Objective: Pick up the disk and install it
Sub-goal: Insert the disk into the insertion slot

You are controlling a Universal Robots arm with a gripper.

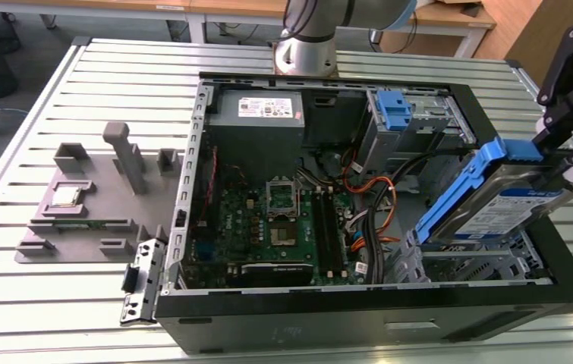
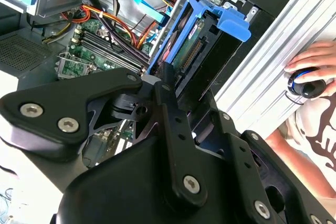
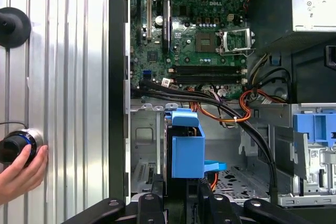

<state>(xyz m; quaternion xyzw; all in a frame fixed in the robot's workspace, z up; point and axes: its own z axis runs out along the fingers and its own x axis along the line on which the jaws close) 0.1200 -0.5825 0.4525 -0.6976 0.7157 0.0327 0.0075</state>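
Note:
The disk (image 1: 491, 206), a silver-grey drive with a white-and-blue label in a bright blue carrier, hangs tilted over the metal drive bay (image 1: 476, 263) at the open computer case's corner, on the exterior view's right. My gripper (image 1: 561, 171) is shut on its raised end. The disk's lower end dips toward the bay. In the first wrist view the blue carrier (image 3: 187, 148) stands edge-on above the bay floor (image 3: 146, 153), with the gripper (image 3: 176, 199) clamped on it. In the second wrist view the carrier (image 2: 212, 18) juts out past the black fingers (image 2: 167, 90).
The case (image 1: 367, 303) lies open on a slatted metal table (image 1: 83, 303), with the motherboard (image 1: 266, 220) and loose cables (image 1: 367, 189) beside the bay. A blue upright latch (image 1: 392, 112) and a grey stickered box (image 1: 264, 110) sit at the back. A person's hand (image 3: 21, 166) holds a knob by the case.

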